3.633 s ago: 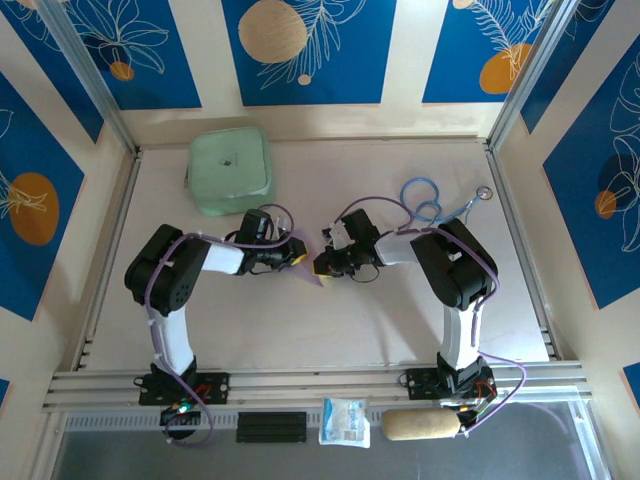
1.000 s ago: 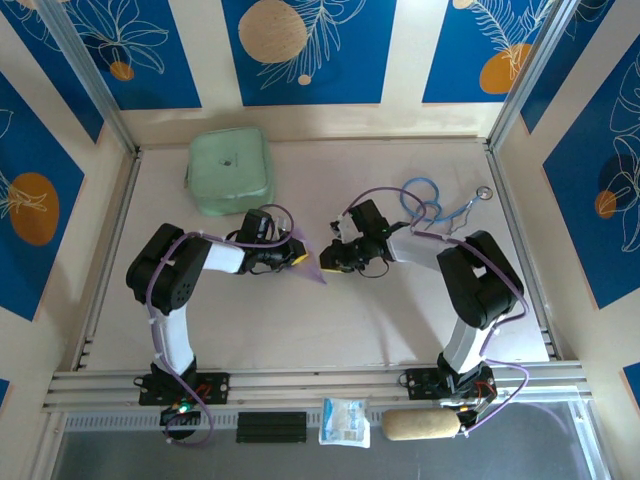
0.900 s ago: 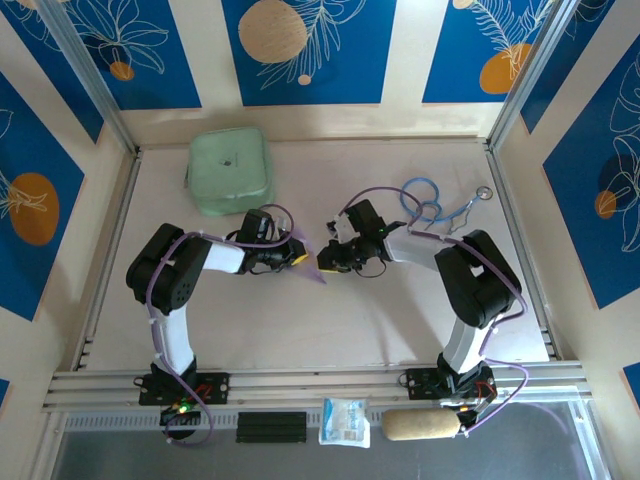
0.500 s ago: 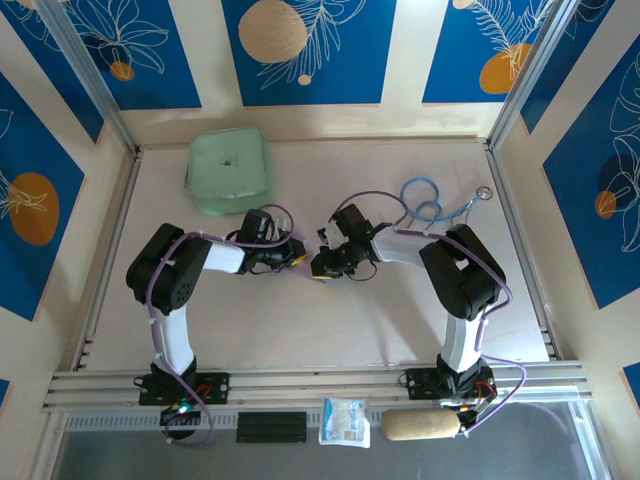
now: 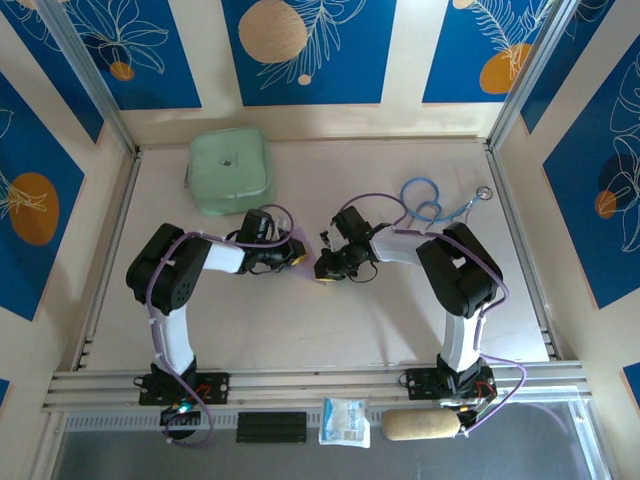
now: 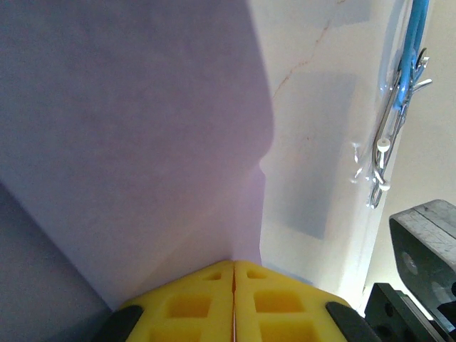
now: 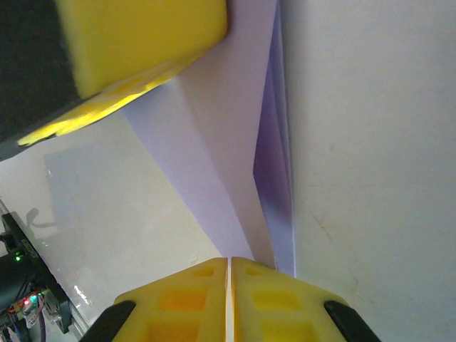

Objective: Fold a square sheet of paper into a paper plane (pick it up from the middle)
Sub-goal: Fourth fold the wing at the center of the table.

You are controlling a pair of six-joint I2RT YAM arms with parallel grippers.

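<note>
Paper [image 7: 231, 142] now sits pinched from one side: right gripper [image 7: 228, 262] is still slightly open at its right edge, left gripper [image 6: 234, 263] grips the left, so creasing can likely proceed.

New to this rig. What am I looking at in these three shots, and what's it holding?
Two small robot arms are bolted at the near edge of a table, each ending in two yellow fingers. The wide picture looks down from above and behind them, with the left arm on the left and the right arm on the right. The other two pictures come from cameras on the wrists, looking along the fingers. On the table lie a green pouch and a blue cable. Between the arms is a lilac paper, partly folded. The left fingers are shut on it, and the right fingers are still slightly open.
</note>
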